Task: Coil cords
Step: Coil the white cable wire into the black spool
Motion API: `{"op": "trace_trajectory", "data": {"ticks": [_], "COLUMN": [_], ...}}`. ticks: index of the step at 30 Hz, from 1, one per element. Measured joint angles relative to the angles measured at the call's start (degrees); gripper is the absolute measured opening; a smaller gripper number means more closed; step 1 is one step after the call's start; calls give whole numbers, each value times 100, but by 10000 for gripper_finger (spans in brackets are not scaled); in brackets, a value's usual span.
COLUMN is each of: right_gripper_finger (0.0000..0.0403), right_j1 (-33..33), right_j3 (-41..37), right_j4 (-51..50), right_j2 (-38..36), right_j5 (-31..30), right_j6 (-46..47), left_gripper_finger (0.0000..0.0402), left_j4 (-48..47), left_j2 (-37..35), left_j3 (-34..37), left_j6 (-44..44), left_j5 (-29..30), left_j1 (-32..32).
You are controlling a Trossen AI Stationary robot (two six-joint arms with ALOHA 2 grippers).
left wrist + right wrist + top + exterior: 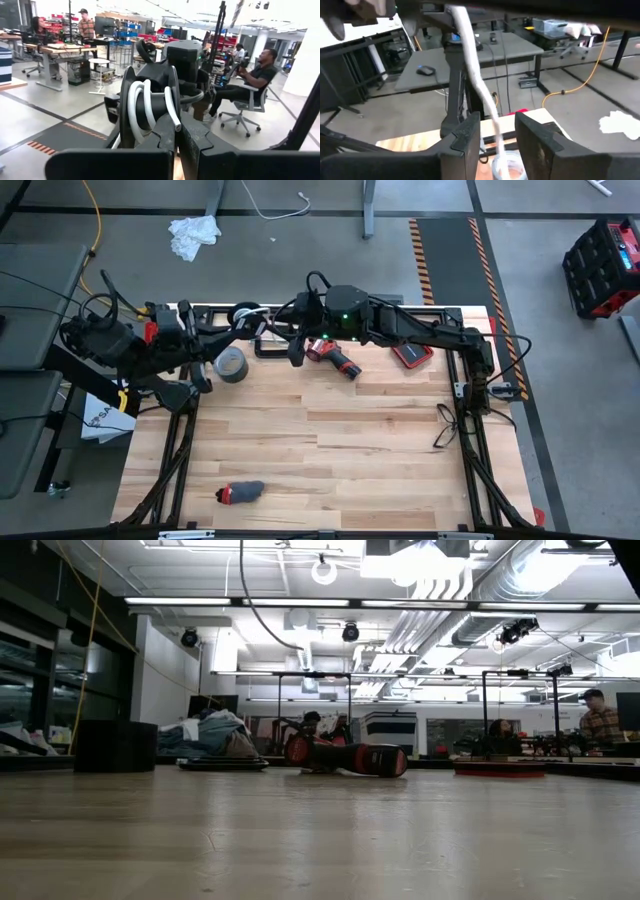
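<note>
The thin white cable (475, 75) is partly wound around its small round black disc (131, 100), whose pale centre shows in the high view (245, 312) at the table's far edge, left of centre. My left gripper (236, 330) is shut on the disc, above the table. My right gripper (292, 346) is open just right of the disc. A free length of the cable runs between its two fingers (466, 134). Neither gripper shows in the low view. My left gripper (177, 131) pinches the disc between its two fingers, at the disc's lower edge (161, 131). The disc stands on edge, lifted clear of the table, with several white turns (141, 107) wound around its hub. Whether my right gripper touches the cable, I cannot tell.
A grey tape roll (230, 365) lies near the left gripper. A red and black power tool (335, 358) lies under the right arm, and a red flat case (410, 355) lies farther right. A thin black cord (445, 425) lies at the right edge. A small grey and red object (240, 492) lies near the front.
</note>
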State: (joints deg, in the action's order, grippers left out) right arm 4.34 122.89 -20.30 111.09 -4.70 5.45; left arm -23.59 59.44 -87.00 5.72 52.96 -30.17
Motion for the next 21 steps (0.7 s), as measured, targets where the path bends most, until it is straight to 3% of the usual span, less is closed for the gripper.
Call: {"op": "trace_trajectory", "data": {"ticks": [12,16,19,21], "right_gripper_finger": [102,67,17,11], "right_j1": [-26,-26,-26,-26], "right_j3": [0,0,0,0], "right_j4": [-47,-54,-69,-69], "right_j2": [2,2,2,2], "right_j5": [106,88,75,61], "right_j6": [-206,-358,-450,-431], "left_gripper_finger": [0,0,0,0], "left_j4": [69,93,108,158], "left_j2": [0,0,0,0], "left_j3": [0,0,2,2], "left_j6": [13,13,13,7], "left_j5": [6,9,11,21], "left_j1": [0,0,0,0]}}
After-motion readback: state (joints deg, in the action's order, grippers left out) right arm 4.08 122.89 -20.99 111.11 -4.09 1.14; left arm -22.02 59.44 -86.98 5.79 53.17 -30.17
